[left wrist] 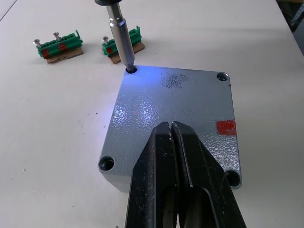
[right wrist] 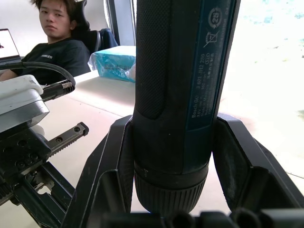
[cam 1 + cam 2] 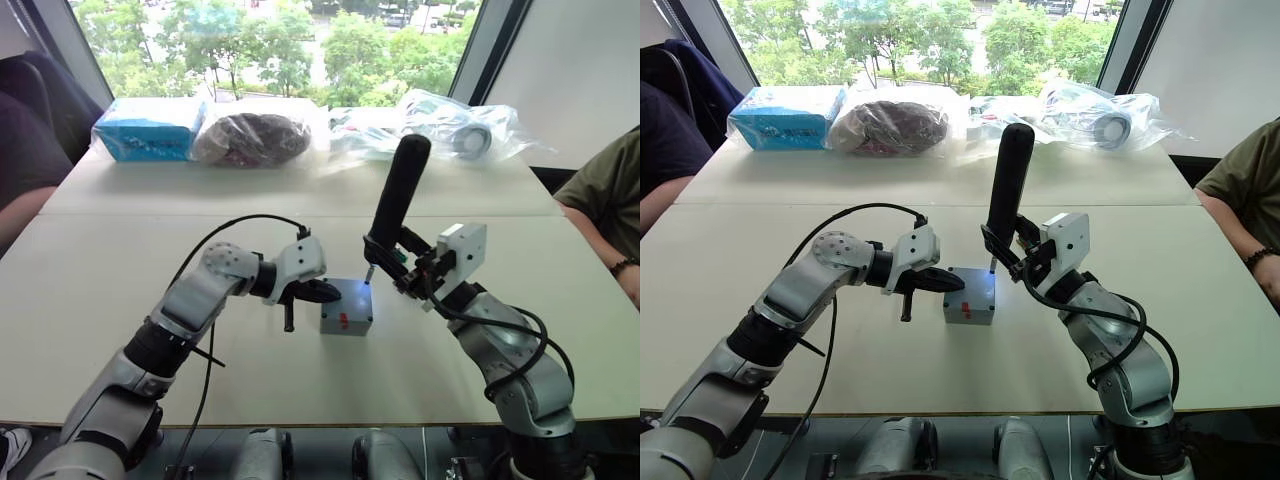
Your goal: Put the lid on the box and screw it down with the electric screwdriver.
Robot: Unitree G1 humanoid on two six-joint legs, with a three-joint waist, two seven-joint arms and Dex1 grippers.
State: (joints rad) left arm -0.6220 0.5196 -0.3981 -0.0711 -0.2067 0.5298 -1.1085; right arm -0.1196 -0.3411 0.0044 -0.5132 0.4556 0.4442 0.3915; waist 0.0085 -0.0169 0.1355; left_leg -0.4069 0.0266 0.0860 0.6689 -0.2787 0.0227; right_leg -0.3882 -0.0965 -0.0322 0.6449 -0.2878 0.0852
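Frame centre: right gripper (image 3: 1008, 252) clamps the upright electric screwdriver (image 3: 1007, 180), bit in a lid (image 1: 175, 116) corner hole; left gripper (image 1: 176, 156), jaws closed, presses the lid.

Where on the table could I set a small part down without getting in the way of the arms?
Free: the tabletop between the bags and the arms, and right of the right gripper. Crowded: around the box, with the left gripper, screwdriver and green blocks.

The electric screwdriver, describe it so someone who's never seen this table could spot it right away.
On the pale table, go to the small grey box near the middle. Standing almost upright over its far corner, clamped in the right gripper, is the electric screwdriver: a black pen-shaped cylinder, the tallest thing there, its thin metal bit in a lid corner hole under blue light.
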